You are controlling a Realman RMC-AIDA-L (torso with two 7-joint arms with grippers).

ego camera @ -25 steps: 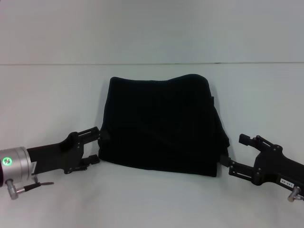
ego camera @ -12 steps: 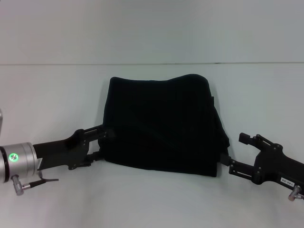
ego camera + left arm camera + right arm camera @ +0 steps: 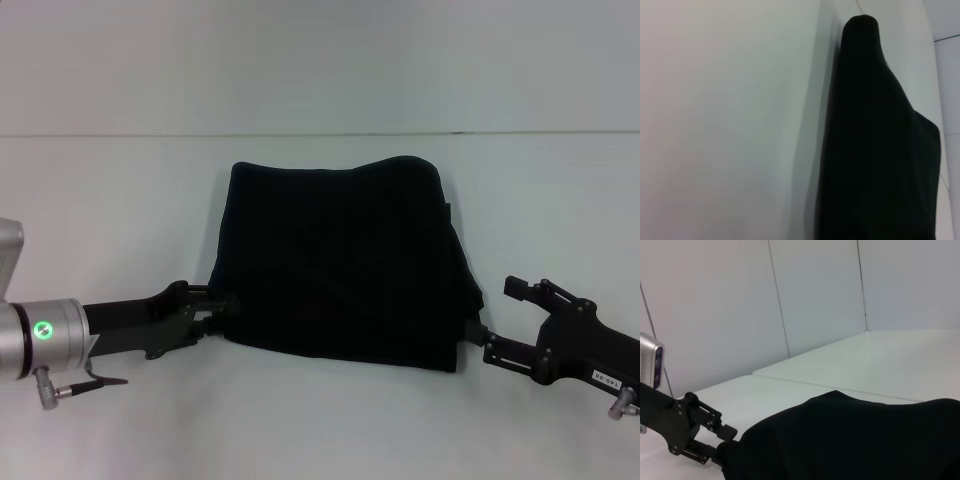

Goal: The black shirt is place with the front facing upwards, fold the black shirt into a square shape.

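Head view: The black shirt [image 3: 343,262] lies folded between my grippers. My left gripper [image 3: 213,303] is closing on its near corner to lift it. My right gripper [image 3: 497,318] has spread fingers beside the other corner.
Left wrist view: The shirt sits just ahead.
Right wrist view: I see the left gripper still open at the cloth.

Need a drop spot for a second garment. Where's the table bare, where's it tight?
Bare: the table behind the black shirt, and the front strip between both arms. Tight: the shirt's near corners, with the left tool at one and the right tool at the other.
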